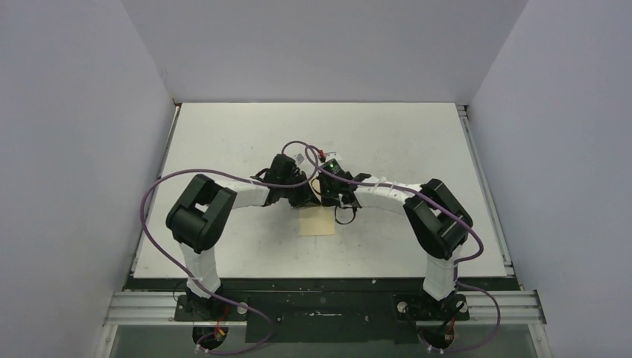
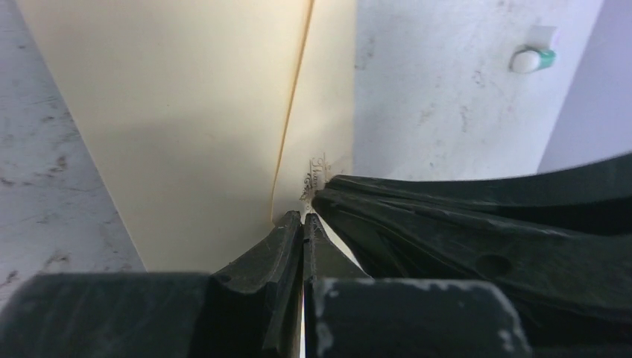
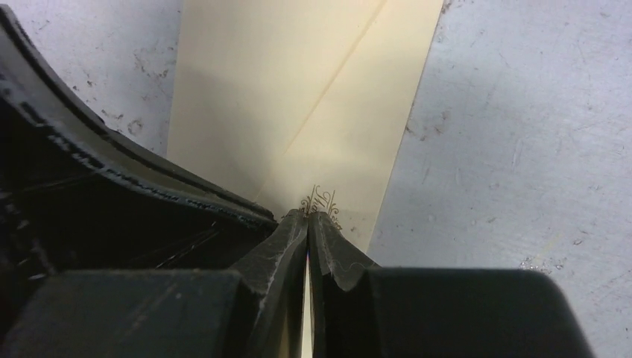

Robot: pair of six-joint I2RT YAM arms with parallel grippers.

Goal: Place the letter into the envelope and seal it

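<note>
Left pincer (image 2: 304, 218) tight on envelope (image 2: 186, 112): wrist-view only.

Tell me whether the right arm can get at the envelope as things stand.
Likely yes: the right gripper, shut, sits right at the end of the envelope, with nothing between them. The left gripper crowds the same spot from beside it.

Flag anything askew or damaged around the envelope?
Nothing damaged: the envelope is pinched at its edge, with a crease line running across it. Only a scrap of ornate print from the letter shows at its edge, where the left gripper and right gripper, both shut, crowd together. A stray white-and-green object lies beyond.
</note>
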